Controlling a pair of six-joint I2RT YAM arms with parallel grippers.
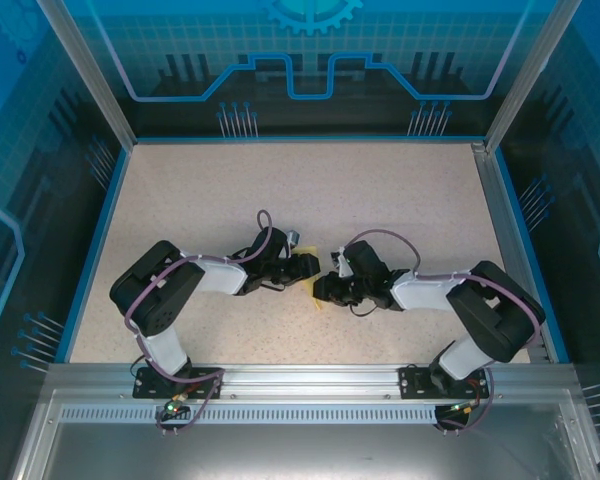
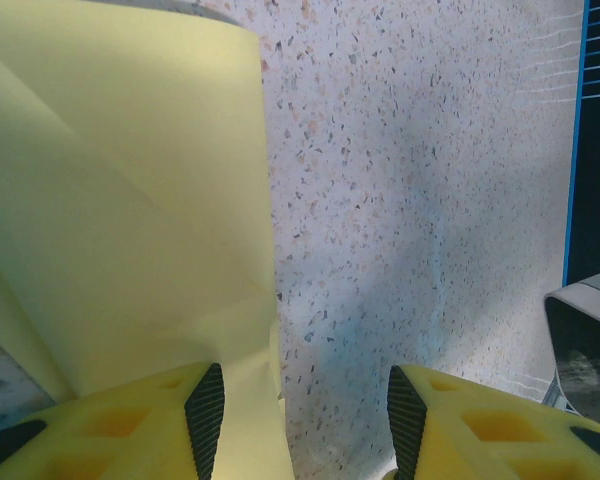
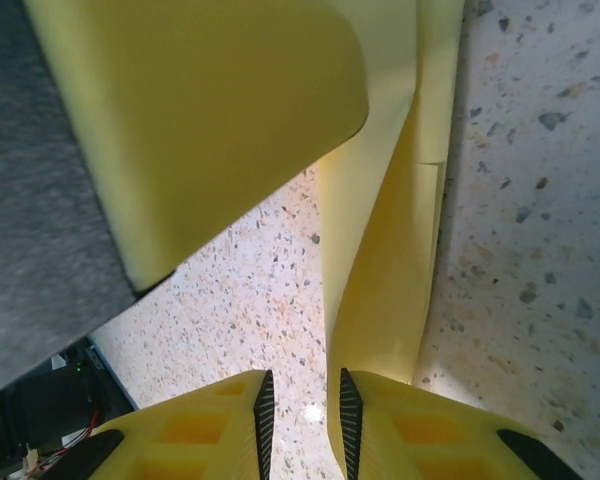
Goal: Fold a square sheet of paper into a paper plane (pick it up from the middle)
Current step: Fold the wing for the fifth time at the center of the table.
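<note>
The yellow paper (image 1: pixel 315 288) lies folded on the speckled table between the two grippers. In the left wrist view the paper (image 2: pixel 130 200) shows a diagonal crease, and its edge runs along the left pad. My left gripper (image 2: pixel 305 410) is half open over bare table, and in the top view it (image 1: pixel 304 266) is just left of the paper. In the right wrist view the paper (image 3: pixel 380 280) is a narrow strip with raised flaps, its edge against the right pad. My right gripper (image 3: pixel 302 420) is open by a narrow gap, with table showing between the pads. The left gripper's finger (image 3: pixel 200 100) looms close above it.
Both arms meet at the table's middle (image 1: pixel 310 200), with their wrists almost touching. A blue rim (image 1: pixel 95 240) bounds the table on the left and a metal rail (image 1: pixel 505 230) on the right. The blue edge (image 2: pixel 575 150) shows in the left wrist view.
</note>
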